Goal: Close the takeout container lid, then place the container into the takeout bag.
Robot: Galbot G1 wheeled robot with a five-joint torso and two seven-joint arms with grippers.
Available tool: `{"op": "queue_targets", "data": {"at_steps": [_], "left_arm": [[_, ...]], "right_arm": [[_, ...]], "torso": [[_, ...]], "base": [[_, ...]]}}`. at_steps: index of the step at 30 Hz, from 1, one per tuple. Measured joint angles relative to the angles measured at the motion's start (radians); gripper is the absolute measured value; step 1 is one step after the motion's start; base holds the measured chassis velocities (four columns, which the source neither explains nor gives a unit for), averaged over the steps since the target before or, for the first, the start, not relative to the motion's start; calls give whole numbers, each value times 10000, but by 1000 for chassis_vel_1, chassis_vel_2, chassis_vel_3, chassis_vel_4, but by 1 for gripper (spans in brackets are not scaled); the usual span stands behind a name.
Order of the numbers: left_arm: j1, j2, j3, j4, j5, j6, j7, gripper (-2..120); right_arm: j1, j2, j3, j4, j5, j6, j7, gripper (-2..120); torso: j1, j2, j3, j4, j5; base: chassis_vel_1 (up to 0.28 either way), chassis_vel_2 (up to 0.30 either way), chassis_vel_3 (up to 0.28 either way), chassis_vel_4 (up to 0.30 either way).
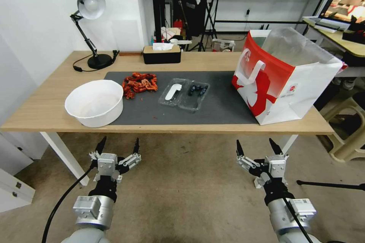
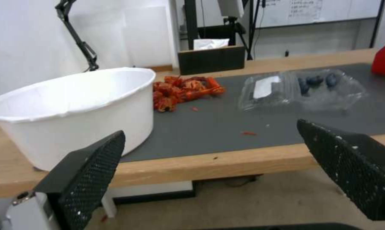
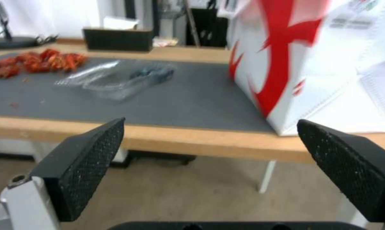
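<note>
Nothing of the task is done yet, we judge: the takeout container [image 1: 184, 93] lies open on the table [image 1: 45, 106], its lid [image 1: 174, 92] flat, well apart from the takeout bag [image 1: 285, 79]. Left end effector [image 1: 118, 147] and right end effector [image 1: 257, 145] hang spread below the table edge, holding nothing.

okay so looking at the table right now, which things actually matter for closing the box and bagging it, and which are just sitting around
For the job:
takeout container, open flat on the grey mat
lid, the half with the white sticker
takeout bag, standing open at the table's right end
left gripper and right gripper, both open, below the table's front edge

Just lying about:
white bowl
red food pile
desk lamp
tissue box
</note>
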Motion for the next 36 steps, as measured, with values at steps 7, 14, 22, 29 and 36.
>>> {"op": "queue_targets", "data": {"at_steps": [7, 14, 22, 29, 36], "left_arm": [[-10, 273, 266, -218, -638, 369, -172, 100], [-61, 1025, 1088, -898, -2636, 1579, -730, 100], [-152, 1371, 1383, -979, -3360, 1892, -970, 100], [-158, 1349, 1345, -881, -3271, 1708, -968, 100], [-144, 1334, 1337, -858, -3206, 1637, -967, 100]], "right_arm": [[-1282, 27, 201, 1202, 419, -815, -743, 100], [-1723, 78, 410, 1813, 777, -1504, -1376, 100], [-1561, 106, 455, 1692, 742, -1440, -1407, 100], [-1462, 99, 464, 1614, 703, -1384, -1411, 100], [-1434, 99, 462, 1573, 689, -1355, -1411, 100]], "torso": [[2, 0, 0, -2, -7], [-1, 1, -1, -7, -7], [0, 1, -1, -7, -8], [0, 1, -1, -7, -6], [0, 1, -1, -7, -6]], "base": [[0, 0, 0, 0], [0, 0, 0, 0], [0, 0, 0, 0], [0, 0, 0, 0], [0, 0, 0, 0]]}}
